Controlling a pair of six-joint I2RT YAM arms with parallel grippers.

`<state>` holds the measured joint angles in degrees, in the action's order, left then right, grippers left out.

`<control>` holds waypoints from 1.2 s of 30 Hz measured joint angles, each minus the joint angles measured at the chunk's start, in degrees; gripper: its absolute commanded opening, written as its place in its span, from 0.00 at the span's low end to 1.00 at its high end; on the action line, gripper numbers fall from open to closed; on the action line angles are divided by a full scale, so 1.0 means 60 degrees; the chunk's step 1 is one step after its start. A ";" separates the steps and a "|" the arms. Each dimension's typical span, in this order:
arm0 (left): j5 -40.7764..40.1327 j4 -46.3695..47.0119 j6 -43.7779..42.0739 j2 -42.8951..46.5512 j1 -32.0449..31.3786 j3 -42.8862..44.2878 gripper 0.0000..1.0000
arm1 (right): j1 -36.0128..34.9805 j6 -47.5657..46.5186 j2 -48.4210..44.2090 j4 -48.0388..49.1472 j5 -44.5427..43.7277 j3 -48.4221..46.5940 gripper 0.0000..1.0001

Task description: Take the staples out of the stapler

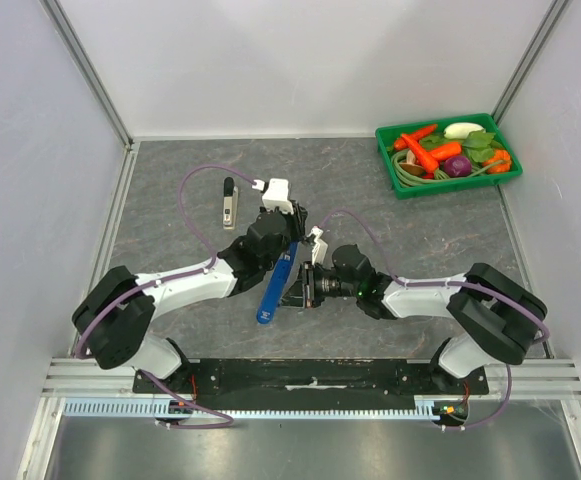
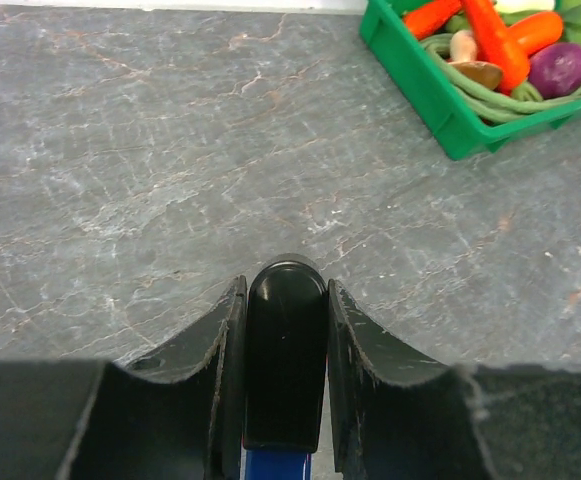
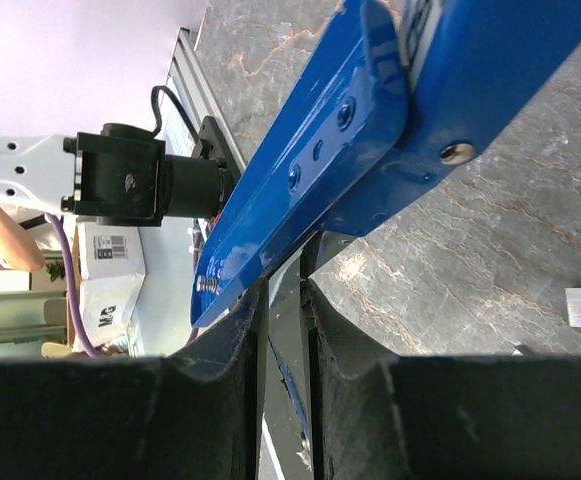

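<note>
finding 1, position of the work. the stapler (image 1: pixel 273 290) is at the centre of the top view, between the two arms. it runs on a slant, black end to the upper right and blue body to the lower left. it looks raised off the table (image 1: pixel 430 250), but i cannot tell whether its lower end touches.

finding 2, left gripper (image 2: pixel 286 300). it is closed onto the black rounded end of the stapler. both fingers (image 2: pixel 225 360) press its sides with no gap showing. judged purpose: a fixed clamp, so the body does not swing while the other arm works on it.

finding 3, right gripper (image 3: pixel 285 325). it is nearly closed, with its fingers at the lower part of the blue body but not yet shut on it, at lower centre of its own view. a thin dark strip with a blue edge shows between them; i cannot tell what it is, or whether it is part of the stapler. judged purpose: to draw one part away from the part the left gripper holds, opening the stapler so the staples can come out.

finding 4, progress. no loose staples are seen. the task is judged to be at the opening step.

finding 5, surroundings. a small black and silver piece (image 1: pixel 229 203) lies on the table, upper left of centre and apart from both arms; its nature is unclear. a green tray (image 1: pixel 387 162) of vegetables sits at upper right, well apart, and seems to have no part in the job.

finding 6, risk. the two grippers are close together, so a pull off line could twist the stapler out of the left clamp.
</note>
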<state>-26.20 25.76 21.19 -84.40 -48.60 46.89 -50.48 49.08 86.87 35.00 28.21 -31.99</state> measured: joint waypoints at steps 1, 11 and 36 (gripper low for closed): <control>-0.0113 -0.0055 -0.0055 -0.0025 -0.0018 0.0000 0.02 | 0.0004 0.0055 0.0120 0.0084 -0.0015 0.0000 0.25; -0.0266 -0.0623 -0.0313 0.0073 -0.0113 0.0066 0.02 | 0.0025 0.0051 0.0313 -0.0007 -0.0229 -0.0066 0.26; 0.2014 -0.4000 -0.0324 0.3384 -0.0299 0.1796 0.02 | 0.0080 -0.2251 -0.2645 -0.3646 -0.1800 -0.1402 0.35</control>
<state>-14.11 1.76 19.25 -64.10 -50.39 57.67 -50.00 35.57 71.00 13.13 17.41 -40.40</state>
